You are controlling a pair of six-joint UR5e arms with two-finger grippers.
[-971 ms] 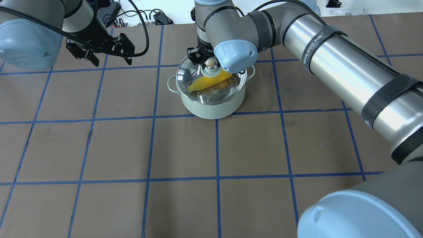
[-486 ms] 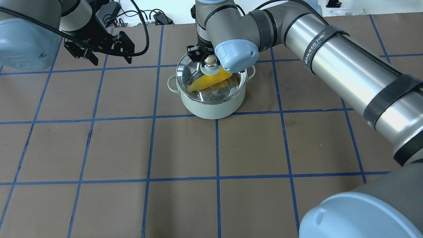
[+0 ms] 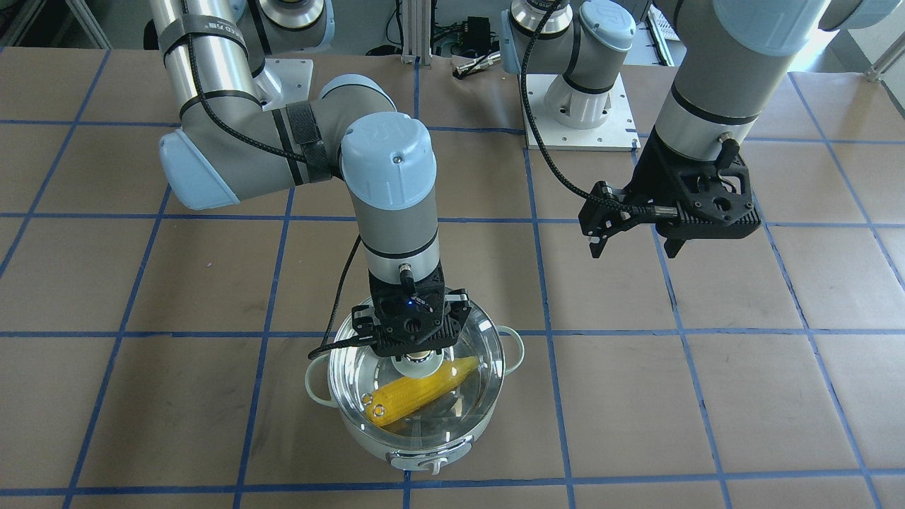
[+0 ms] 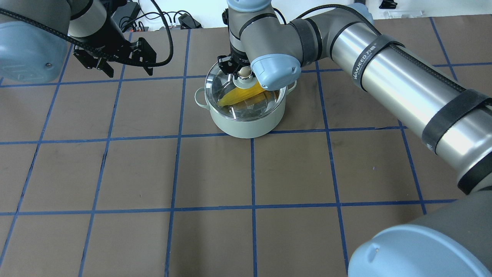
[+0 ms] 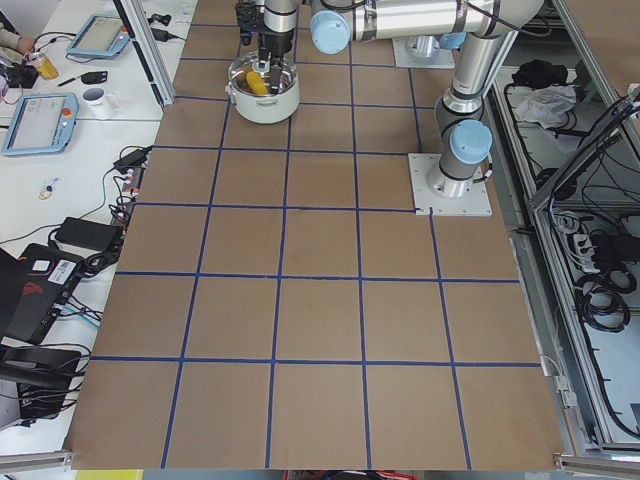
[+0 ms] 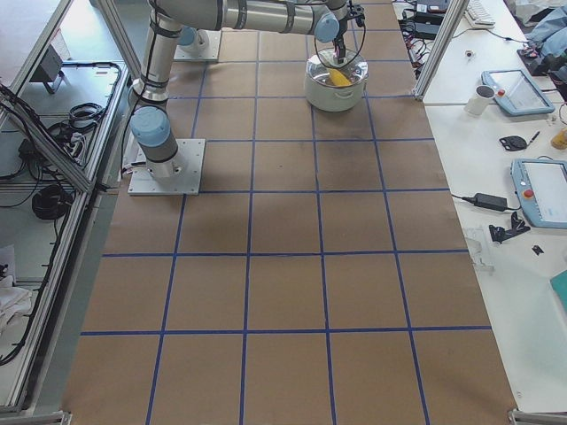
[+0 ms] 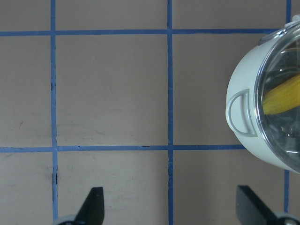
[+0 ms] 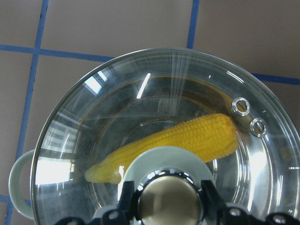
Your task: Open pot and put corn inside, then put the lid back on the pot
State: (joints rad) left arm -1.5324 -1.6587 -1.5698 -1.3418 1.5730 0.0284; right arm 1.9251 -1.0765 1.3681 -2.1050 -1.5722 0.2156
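The right claw (image 8: 167, 206) pinches the knob (image 4: 244, 72) of the glass lid (image 8: 154, 93), which sits on the mint pot (image 4: 246, 125) at the table's (image 4: 153, 173) far middle. The corn (image 8: 187, 138) lies inside, so release seems next. The left claw (image 7: 171, 201) hangs wide and empty to the left, out of the way.

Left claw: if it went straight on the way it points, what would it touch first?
The left claw points down at bare table; it would likely meet that first, missing the pot beside it.

Lid (image 8: 140, 93) clear glossy glass; knob (image 8: 169, 200) satin metallic; pot (image 4: 246, 125) smooth matt mint; corn (image 8: 187, 138) bumpy plastic; table (image 4: 292, 169) matt.
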